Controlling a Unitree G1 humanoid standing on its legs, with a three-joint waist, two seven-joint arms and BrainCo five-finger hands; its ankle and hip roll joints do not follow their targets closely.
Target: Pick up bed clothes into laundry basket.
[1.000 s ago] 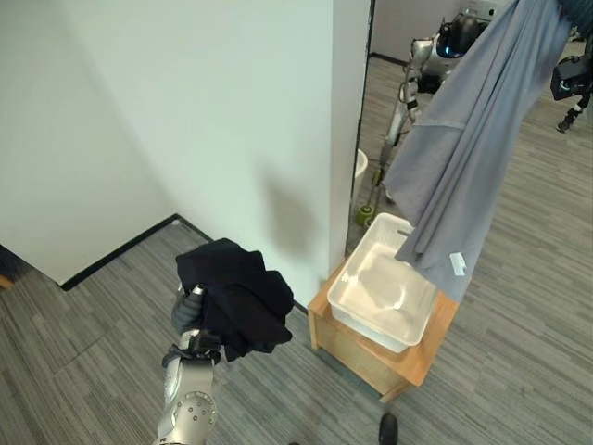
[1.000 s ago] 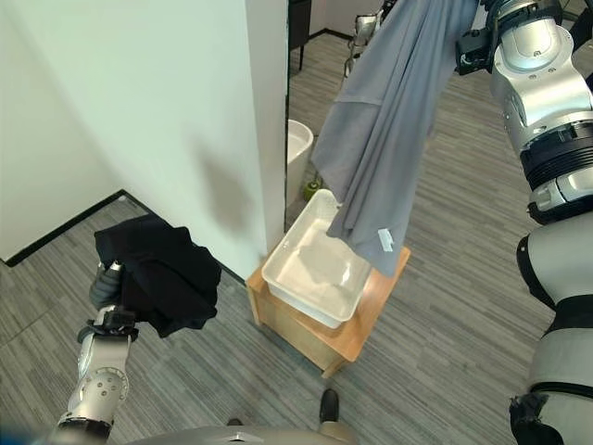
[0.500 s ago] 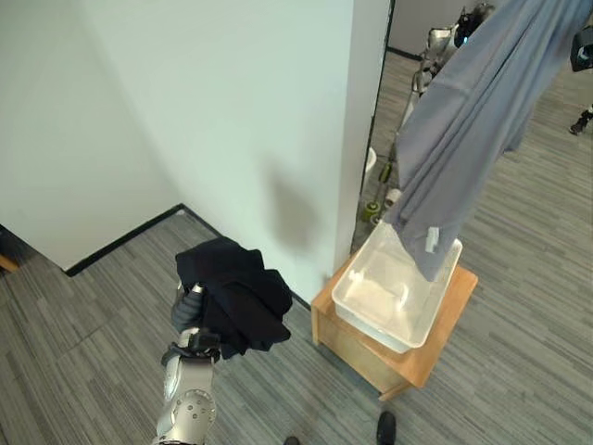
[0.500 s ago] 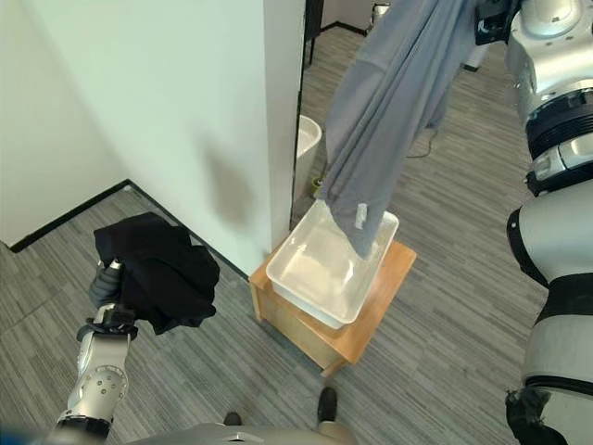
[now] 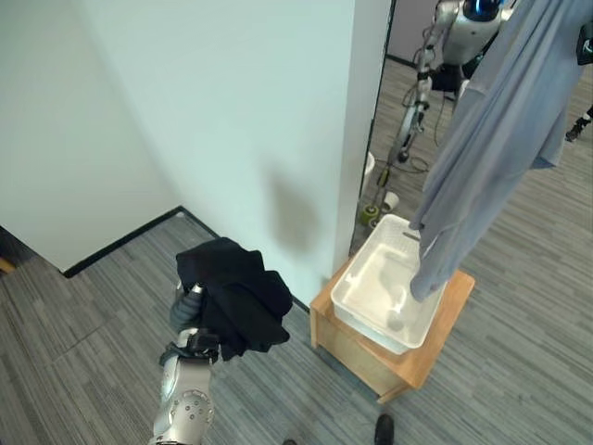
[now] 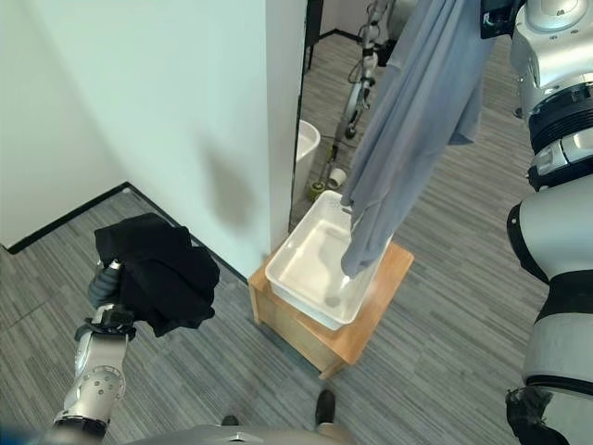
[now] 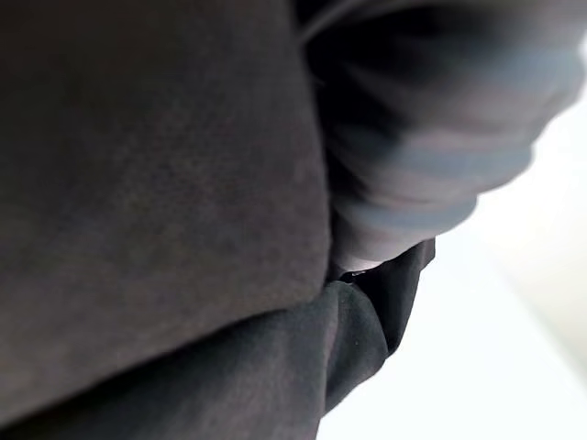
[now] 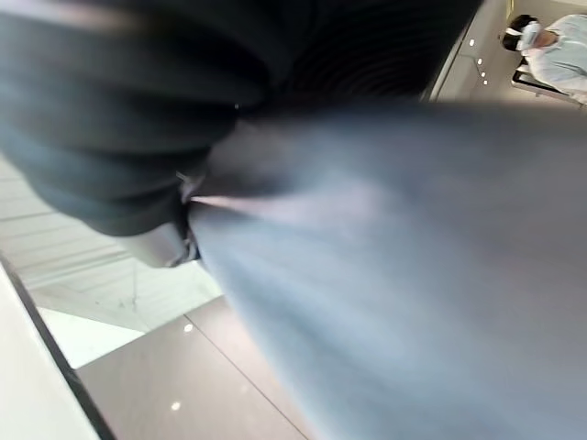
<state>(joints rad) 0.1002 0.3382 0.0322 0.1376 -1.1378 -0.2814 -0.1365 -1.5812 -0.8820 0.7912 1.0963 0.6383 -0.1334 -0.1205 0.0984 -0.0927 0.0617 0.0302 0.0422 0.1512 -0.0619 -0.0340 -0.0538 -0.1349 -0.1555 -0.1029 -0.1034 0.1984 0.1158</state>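
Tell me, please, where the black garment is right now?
In the left eye view, the black garment is bunched on the left hand, held above the floor on the robot's left, beside the wooden stand carrying the white basket.

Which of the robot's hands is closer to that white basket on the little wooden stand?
Left, as far as I can tell. The left hand, wrapped in the black garment, is low beside the white basket. The right arm is raised high above it, dangling the grey cloth into it.
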